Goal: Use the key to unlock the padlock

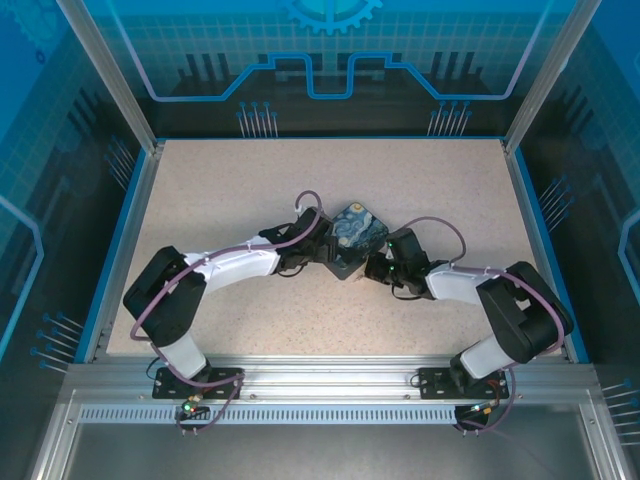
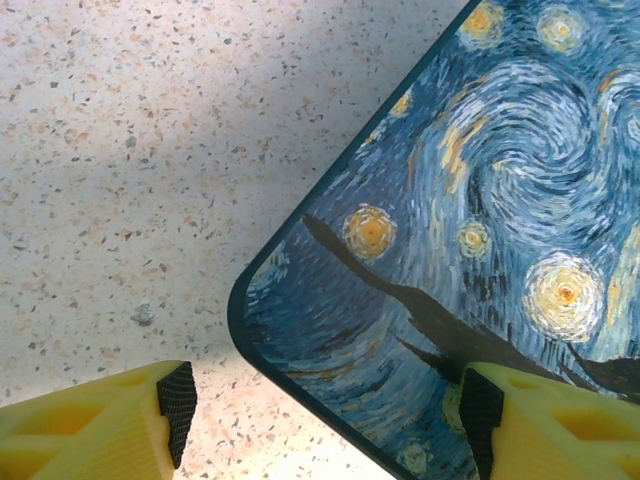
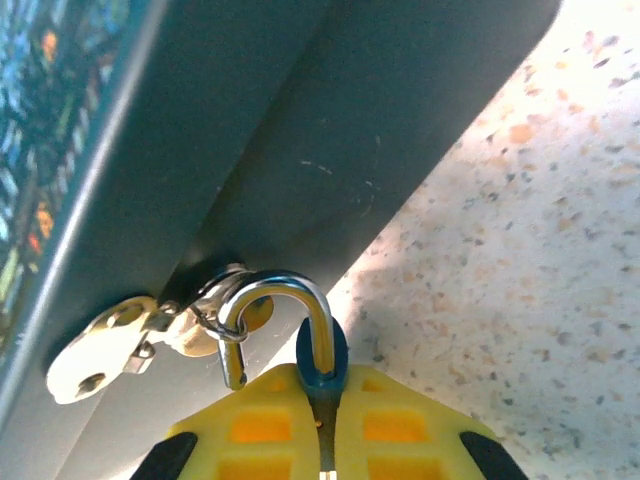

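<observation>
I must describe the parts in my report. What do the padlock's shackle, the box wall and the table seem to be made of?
Padlock's shackle: polished metal, probably steel; it shows bright mirror-like glints.
Box wall: dark grey, matte, faintly scratched; painted metal or plastic, I cannot tell.
Table: pale speckled surface, perhaps stone composite or laminate.

A: Overhead check. Where is the box?

B: The flat rectangular box with the blue-and-yellow swirling night-sky print (image 1: 358,230) lies mid-table on the speckled beige tabletop (image 1: 240,185), turned corner-on to the arm bases.

A: Arms?

B: The white-and-black left arm (image 1: 232,268) reaches in from the left, with the left gripper (image 1: 318,252) at the box's left side. The white-and-black right arm (image 1: 468,285) has the right gripper (image 1: 380,268) at the box's near right edge. Jaw spacing is unreadable from above. A thin purple cable (image 1: 305,197) loops over the left wrist.
</observation>
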Robot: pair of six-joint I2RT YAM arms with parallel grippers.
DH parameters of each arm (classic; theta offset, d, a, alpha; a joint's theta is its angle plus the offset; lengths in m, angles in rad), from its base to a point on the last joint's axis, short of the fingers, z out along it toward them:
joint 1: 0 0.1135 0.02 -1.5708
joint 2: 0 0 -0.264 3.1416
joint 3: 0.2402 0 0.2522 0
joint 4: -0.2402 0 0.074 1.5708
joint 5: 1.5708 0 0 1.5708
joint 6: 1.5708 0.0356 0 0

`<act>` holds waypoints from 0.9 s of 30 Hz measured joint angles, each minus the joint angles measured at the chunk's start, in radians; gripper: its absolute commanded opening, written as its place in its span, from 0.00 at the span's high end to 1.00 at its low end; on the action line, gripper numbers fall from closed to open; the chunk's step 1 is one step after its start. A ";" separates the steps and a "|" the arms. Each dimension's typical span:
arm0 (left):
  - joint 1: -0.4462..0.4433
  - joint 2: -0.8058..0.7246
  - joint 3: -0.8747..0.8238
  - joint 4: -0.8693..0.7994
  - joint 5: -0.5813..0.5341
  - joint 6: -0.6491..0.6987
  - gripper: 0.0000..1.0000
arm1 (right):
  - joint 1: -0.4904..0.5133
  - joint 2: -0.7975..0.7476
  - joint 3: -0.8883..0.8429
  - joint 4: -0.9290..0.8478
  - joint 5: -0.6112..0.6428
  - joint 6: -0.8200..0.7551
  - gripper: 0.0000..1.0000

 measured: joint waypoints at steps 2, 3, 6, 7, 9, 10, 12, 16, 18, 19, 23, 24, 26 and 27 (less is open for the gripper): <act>-0.002 0.004 0.000 0.010 0.000 0.000 0.29 | -0.011 0.002 0.002 0.004 -0.004 0.010 1.00; -0.002 0.005 0.000 0.014 0.000 0.000 0.29 | -0.016 0.004 0.003 0.008 -0.007 0.016 1.00; -0.004 0.010 0.000 0.023 0.000 0.000 0.30 | -0.023 0.023 0.009 0.024 -0.020 0.035 1.00; -0.005 0.010 0.000 0.026 0.000 0.000 0.30 | -0.023 0.030 0.013 0.026 -0.023 0.040 1.00; -0.005 0.012 0.000 0.029 0.000 0.000 0.30 | -0.023 0.042 0.019 0.032 -0.026 0.050 1.00; -0.005 0.014 0.000 0.032 0.000 0.000 0.30 | -0.024 0.045 0.021 0.034 -0.026 0.053 1.00; -0.005 0.016 0.000 0.039 0.000 0.000 0.30 | -0.028 0.047 0.022 0.037 -0.026 0.057 1.00; -0.006 0.021 0.000 0.053 0.001 0.000 0.31 | -0.054 0.047 0.022 0.042 -0.040 0.057 1.00; -0.006 0.025 0.000 0.062 0.002 0.000 0.31 | -0.073 0.046 0.022 0.047 -0.053 0.056 1.00; -0.007 0.027 0.000 0.066 0.004 -0.001 0.31 | -0.084 0.043 0.022 0.048 -0.058 0.056 1.00; -0.009 0.035 0.000 0.088 0.009 -0.001 0.32 | -0.124 0.026 0.022 0.049 -0.085 0.053 1.00; -0.010 0.036 0.000 0.092 0.009 -0.001 0.33 | -0.130 0.026 0.022 0.050 -0.092 0.053 1.00; -0.011 0.037 0.000 0.098 0.010 -0.001 0.33 | -0.138 0.026 0.027 0.049 -0.106 0.049 1.00; -0.011 0.038 0.000 0.098 0.010 -0.001 0.33 | -0.141 0.026 0.031 0.049 -0.106 0.048 1.00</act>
